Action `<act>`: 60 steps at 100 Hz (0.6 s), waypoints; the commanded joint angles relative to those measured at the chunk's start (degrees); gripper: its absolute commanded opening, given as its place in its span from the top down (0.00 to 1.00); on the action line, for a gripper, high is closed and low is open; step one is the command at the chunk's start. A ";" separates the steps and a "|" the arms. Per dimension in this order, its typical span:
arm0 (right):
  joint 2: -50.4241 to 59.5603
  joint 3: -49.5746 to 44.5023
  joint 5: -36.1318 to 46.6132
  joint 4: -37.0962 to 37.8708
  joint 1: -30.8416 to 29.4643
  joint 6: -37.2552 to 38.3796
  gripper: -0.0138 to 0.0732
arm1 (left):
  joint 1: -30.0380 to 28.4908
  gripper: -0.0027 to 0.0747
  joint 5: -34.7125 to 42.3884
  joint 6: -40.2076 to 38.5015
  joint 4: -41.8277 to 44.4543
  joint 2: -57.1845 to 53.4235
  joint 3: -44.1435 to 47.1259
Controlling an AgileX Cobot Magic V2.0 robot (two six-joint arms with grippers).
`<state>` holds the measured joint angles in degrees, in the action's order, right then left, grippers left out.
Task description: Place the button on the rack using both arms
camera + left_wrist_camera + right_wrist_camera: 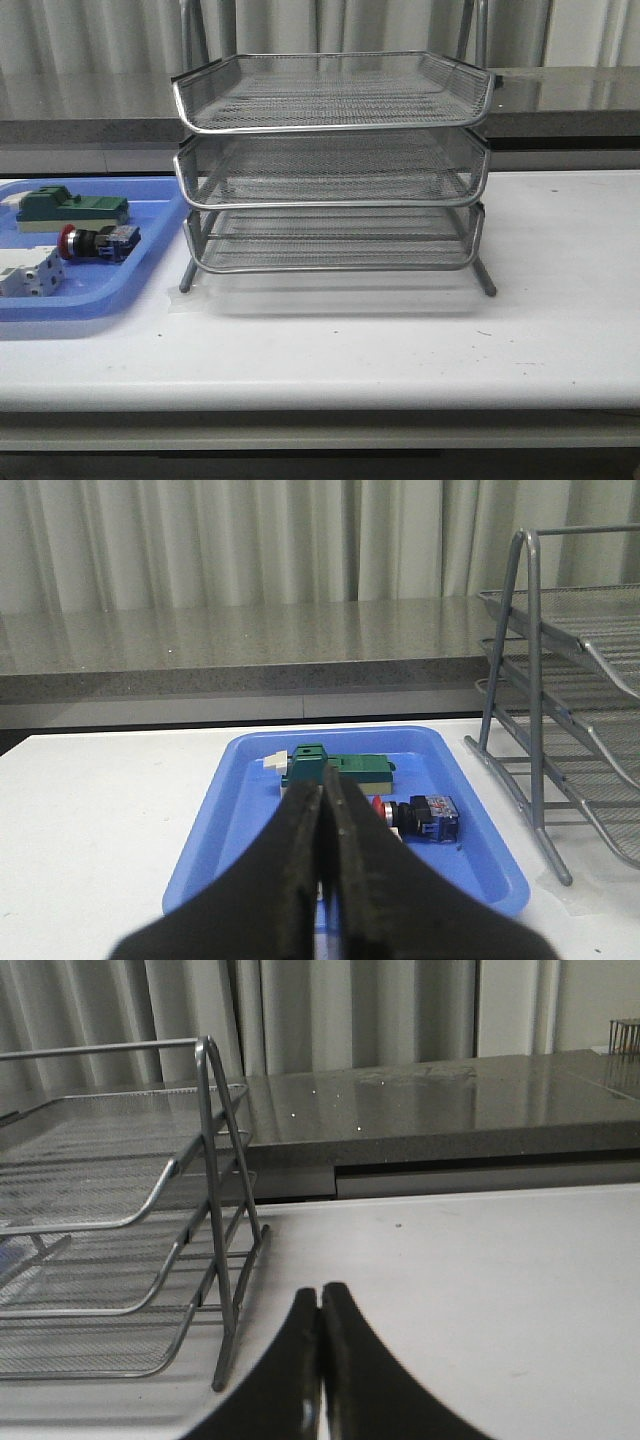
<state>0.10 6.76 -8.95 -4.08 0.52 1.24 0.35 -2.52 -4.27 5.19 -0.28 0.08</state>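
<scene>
Nothing is grasped yet: the button lies in the blue tray. Left hand, fingers together, must open over it first.

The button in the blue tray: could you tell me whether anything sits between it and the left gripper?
Nothing visible does. In the left wrist view the shut left gripper hangs above the blue tray, with the button just beyond; the green-topped block lies farther back, off that line.

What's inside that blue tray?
The blue tray holds a red-headed button, a green-topped block and a white block; its left end is out of view.
</scene>
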 commanded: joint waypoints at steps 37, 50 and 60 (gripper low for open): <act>-22.53 21.74 -14.25 -0.36 0.13 -0.19 0.91 | 0.20 0.99 4.59 -0.63 -0.23 -1.80 2.73; -28.21 26.62 -17.22 -0.38 0.13 -0.19 0.91 | 0.20 0.99 4.59 -0.63 -0.23 -1.80 2.73; -31.92 29.05 -18.46 -1.35 0.13 -0.19 0.91 | 0.20 0.99 4.59 -0.63 -0.23 -1.80 2.73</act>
<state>-28.32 32.14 -29.72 -4.30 0.63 1.24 0.35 -2.52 -4.27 5.19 -0.28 0.08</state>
